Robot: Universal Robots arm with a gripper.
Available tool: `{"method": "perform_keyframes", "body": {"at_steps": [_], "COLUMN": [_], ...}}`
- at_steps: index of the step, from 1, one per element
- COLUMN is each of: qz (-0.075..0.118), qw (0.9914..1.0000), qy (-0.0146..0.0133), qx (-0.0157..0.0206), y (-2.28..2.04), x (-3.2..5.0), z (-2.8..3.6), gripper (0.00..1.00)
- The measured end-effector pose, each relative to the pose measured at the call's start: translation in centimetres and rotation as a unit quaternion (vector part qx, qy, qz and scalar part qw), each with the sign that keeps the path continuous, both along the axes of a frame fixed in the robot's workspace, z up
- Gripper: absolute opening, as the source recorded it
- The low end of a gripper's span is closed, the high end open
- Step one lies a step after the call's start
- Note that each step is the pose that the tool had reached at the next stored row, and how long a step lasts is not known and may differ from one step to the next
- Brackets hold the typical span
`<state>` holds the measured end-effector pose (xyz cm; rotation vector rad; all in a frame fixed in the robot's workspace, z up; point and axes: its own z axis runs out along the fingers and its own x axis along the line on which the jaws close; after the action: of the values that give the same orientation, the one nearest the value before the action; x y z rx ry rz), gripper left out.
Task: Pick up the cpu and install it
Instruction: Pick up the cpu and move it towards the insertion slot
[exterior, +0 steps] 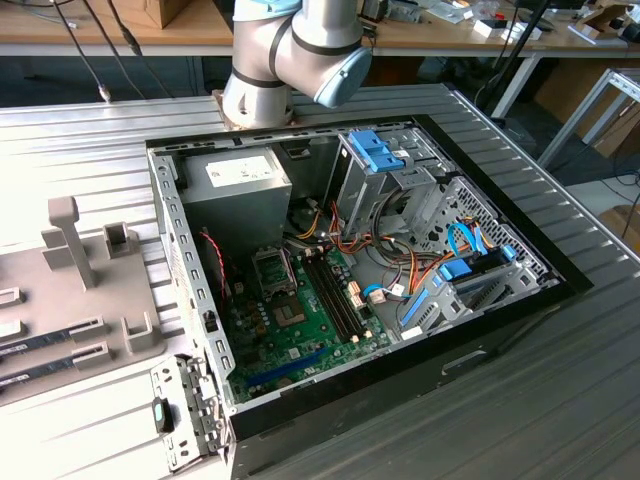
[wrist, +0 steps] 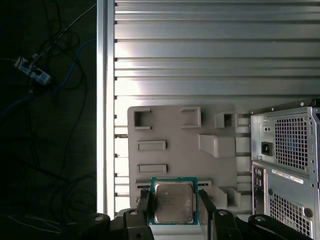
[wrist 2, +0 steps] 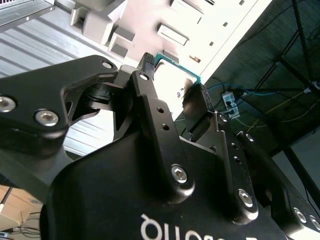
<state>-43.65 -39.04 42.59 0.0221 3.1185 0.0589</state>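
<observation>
Gripper [wrist: 174,199]: your jaws pinch the cpu [wrist: 173,202] by two opposite edges, open just its width.
Backdrop: grey tray [wrist: 180,145].

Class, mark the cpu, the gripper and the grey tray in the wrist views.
cpu [wrist: 173,201]: first wrist view, silver top's middle.
gripper [wrist 2: 175,75]: second wrist view, midway between fingertips.
grey tray [wrist: 180,150]: first wrist view, bare flat middle.

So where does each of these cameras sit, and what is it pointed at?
Exterior view: off the arm, above, looking down into the open computer case; the arm shows.
First wrist view: on the wrist, facing the grey tray past the gripper.
Second wrist view: close behind the fingers, facing the cpu.
Both wrist views share the gripped cpu.
</observation>
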Motion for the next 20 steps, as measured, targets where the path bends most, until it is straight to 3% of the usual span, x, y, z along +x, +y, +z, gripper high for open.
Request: {"method": "perform_keyframes", "body": {"at_steps": [20], "qz": [0.0], "qw": [1.0], "qy": [0.0], "qx": [0.0], "y": [0.0], "x": [1.04], "z": [-0.75], "gripper": [0.47]}}
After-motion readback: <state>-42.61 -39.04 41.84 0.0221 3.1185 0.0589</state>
